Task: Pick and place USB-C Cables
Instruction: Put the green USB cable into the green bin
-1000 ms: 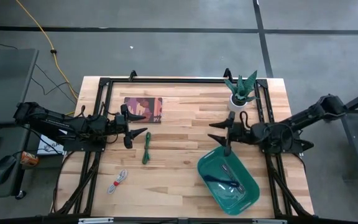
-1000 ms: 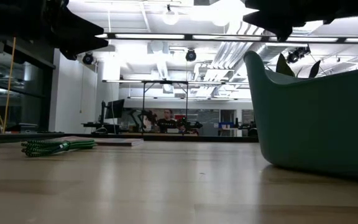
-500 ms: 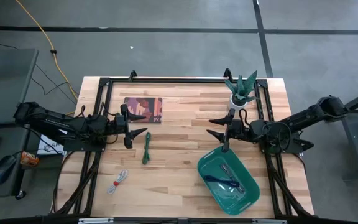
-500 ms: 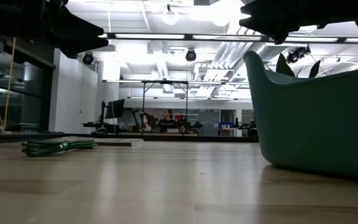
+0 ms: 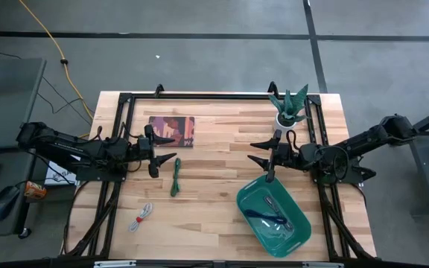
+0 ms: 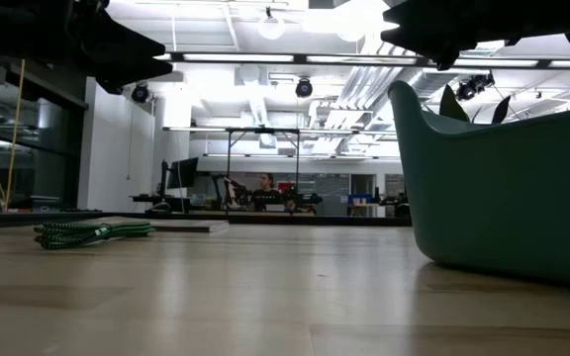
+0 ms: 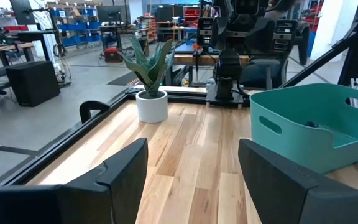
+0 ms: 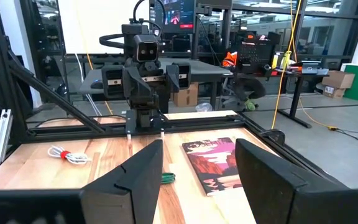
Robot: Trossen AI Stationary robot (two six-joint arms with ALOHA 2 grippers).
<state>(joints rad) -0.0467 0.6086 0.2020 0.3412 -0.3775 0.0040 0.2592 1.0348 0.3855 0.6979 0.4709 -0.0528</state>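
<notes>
Between picks: my left gripper [image 5: 164,151] and right gripper [image 5: 262,155] hover empty, fingers apart. Two cables lie in the teal tub [image 5: 298,239]; the green cable [image 5: 176,177] lies just beside my left gripper, the white-and-red cable [image 5: 141,217] nearer the table's edge. Next, I judge, my left gripper must descend astride the green cable.

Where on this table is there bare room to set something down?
Bare wood lies between the green cable and the teal tub, and along the far edge between the booklet and the potted plant. It is crowded around the right pincer by the tub.
</notes>
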